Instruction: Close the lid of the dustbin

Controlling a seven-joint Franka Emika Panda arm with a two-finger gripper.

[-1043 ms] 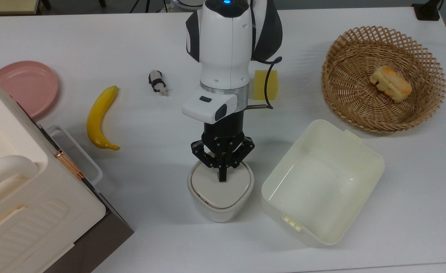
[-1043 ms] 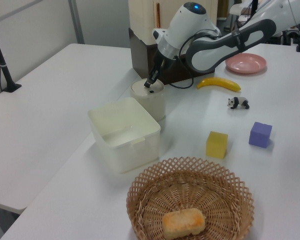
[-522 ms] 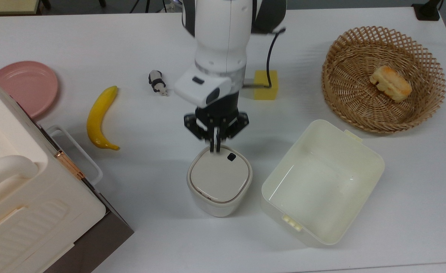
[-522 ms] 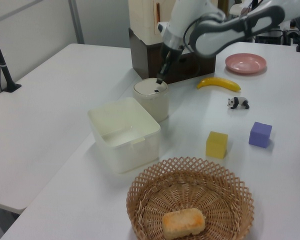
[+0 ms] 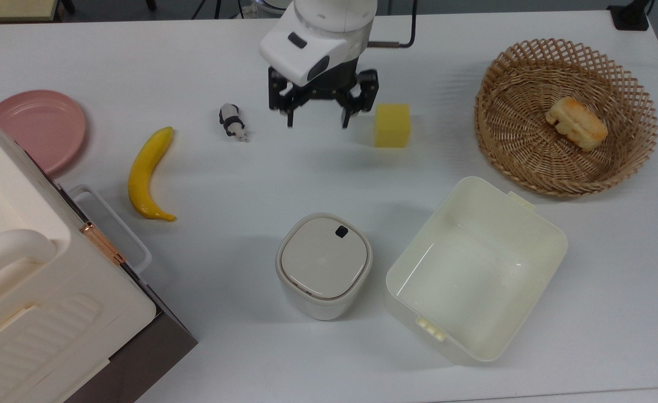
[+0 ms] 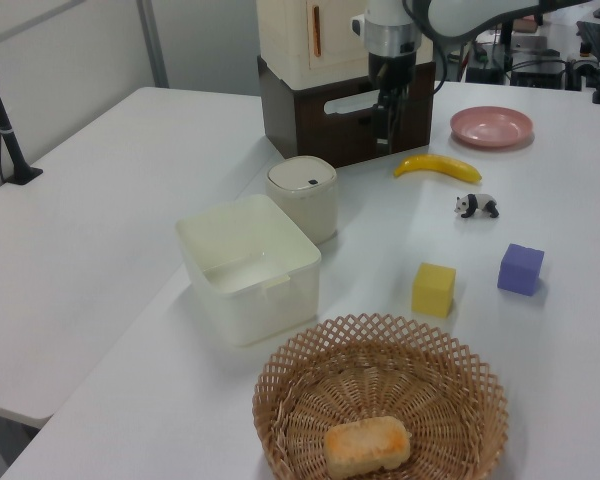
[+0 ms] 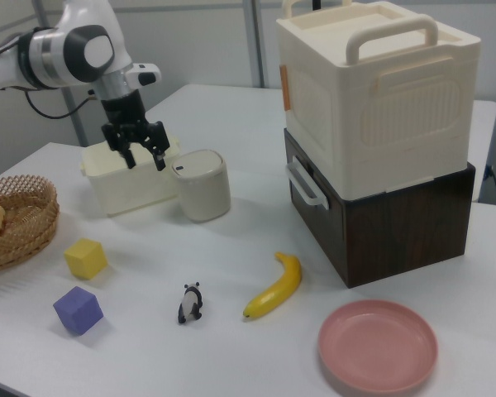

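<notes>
On the white desk [image 5: 222, 347], the big cream box [image 7: 372, 91] shows its handle and the brown base under it in the right view, while the top view catches just a corner. The dustbin [image 5: 323, 268] stands upright beside the open cream tub [image 5: 477, 268], its lid [image 5: 323, 257] shut flat, the dark button [image 5: 341, 231] toward the top view's upper right. The hand [image 5: 317, 115] hangs well apart from it, its 2 fingers spread and holding nothing; a purple cube [image 6: 521, 268] appears in the left view.
</notes>
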